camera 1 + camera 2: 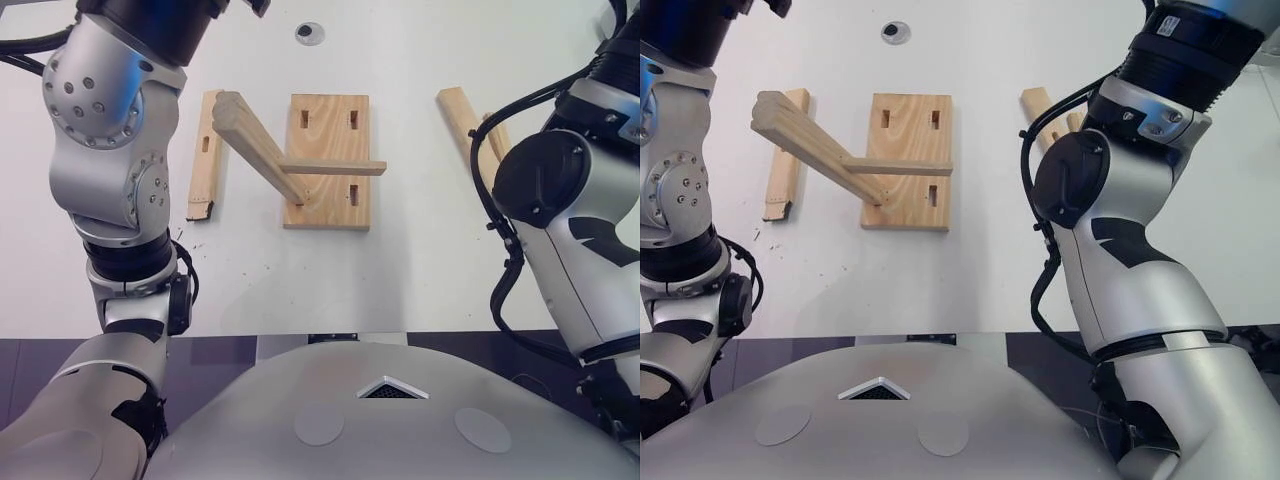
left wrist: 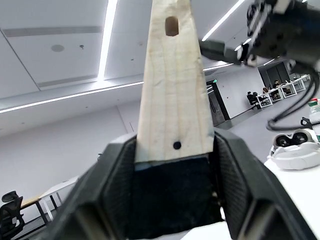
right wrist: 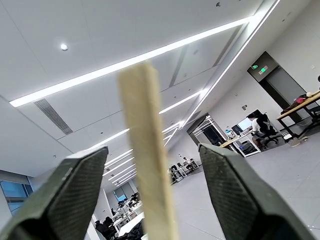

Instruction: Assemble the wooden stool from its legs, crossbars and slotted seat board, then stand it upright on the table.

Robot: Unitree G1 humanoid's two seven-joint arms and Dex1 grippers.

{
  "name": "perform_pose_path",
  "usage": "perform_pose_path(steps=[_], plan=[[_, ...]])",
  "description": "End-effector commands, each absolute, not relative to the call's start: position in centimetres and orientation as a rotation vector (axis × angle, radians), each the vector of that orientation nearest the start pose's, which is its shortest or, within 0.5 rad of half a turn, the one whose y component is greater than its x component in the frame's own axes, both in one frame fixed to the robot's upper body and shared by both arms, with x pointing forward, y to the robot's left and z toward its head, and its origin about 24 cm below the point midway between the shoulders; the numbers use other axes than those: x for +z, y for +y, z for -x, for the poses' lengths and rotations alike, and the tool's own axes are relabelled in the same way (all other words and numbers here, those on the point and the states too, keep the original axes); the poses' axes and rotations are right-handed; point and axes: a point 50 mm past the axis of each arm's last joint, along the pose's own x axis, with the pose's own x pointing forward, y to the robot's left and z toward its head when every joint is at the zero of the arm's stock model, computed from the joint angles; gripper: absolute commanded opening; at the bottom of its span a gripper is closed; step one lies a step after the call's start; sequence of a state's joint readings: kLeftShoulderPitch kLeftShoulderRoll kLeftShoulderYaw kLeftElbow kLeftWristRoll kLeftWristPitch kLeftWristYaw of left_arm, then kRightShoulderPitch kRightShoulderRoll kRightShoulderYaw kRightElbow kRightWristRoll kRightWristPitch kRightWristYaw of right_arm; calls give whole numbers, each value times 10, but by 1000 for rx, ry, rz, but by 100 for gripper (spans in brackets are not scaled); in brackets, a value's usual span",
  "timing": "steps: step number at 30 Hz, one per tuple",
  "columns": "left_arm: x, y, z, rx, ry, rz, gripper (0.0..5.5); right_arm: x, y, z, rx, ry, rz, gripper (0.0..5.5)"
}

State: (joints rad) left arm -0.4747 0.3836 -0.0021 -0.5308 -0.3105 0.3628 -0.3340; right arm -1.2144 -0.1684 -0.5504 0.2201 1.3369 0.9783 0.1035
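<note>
Left wrist view: my left tool [image 2: 174,146] clamps a pale wooden leg [image 2: 172,90] by its end, seemingly stiff and light; right tool [image 3: 152,152] gapes around a thin wooden strip [image 3: 142,110]; slotted seat board [image 1: 328,130] lies mid-desk [image 1: 420,280].

You have a white tabletop [image 1: 420,260] with the slotted seat board [image 1: 325,135] lying flat at its centre. At the board's 9 o'clock a leg [image 1: 203,170] lies flat, just beside it — near end dark and chipped. At 2 o'clock lie more wooden pieces [image 1: 460,110], partly hidden. A dark round port [image 1: 310,33] sits at 12 o'clock — fine crumbs [image 1: 250,270] scatter toward 7.
</note>
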Motion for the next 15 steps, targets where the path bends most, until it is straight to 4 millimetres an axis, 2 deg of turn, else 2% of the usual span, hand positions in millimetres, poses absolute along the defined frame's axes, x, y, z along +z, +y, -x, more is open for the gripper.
perform_pose_path(steps=[1,6,15], plan=[[245,125,-257,-620,-583,-237,207,365,-128,-319,1139,-265,-943,338],[240,121,-254,-656,-575,-259,207,364,-124,-319,1125,-222,-904,338],[241,124,-254,-636,-586,-272,207,359,-129,-322,1060,-159,-917,168]])
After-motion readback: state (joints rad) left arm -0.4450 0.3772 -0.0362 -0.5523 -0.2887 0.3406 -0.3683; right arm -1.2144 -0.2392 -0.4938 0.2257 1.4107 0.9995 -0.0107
